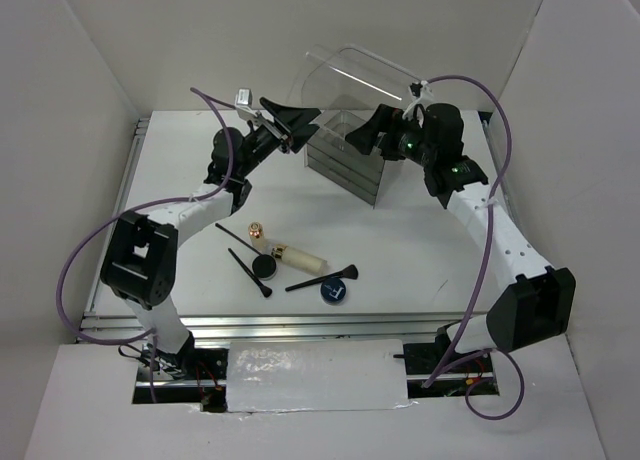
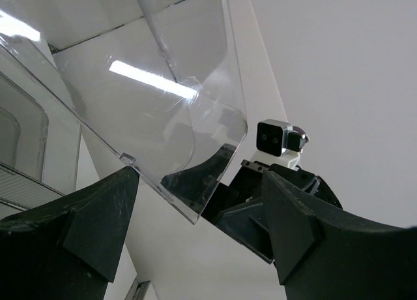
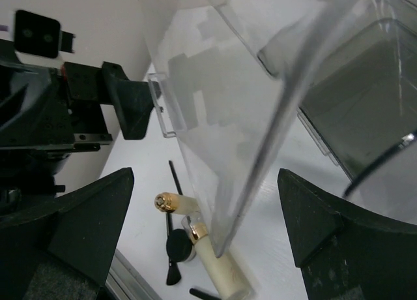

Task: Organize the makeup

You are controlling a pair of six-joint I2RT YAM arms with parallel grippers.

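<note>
Both arms reach for the clear acrylic box (image 1: pixel 350 170) at the back of the table (image 1: pixel 420 250), jaws spread wide. The raised lid (image 1: pixel 352 72) stands between the fingers of the left gripper (image 1: pixel 303 127) and of the right gripper (image 1: pixel 362 132), which face each other across it. Whether any finger touches the panel cannot be told, since glare and see-through plastic blur its edges in both wrist views. The makeup lies loose on the table nearer the arm bases, well apart from the box: gold lipstick (image 1: pixel 257 230), cream tube (image 1: pixel 301 255), dark jar (image 1: pixel 265 267), second jar (image 1: pixel 334 291) and three thin black brushes (image 1: pixel 320 278). From the right wrist, tube and jar show only partly.
</note>
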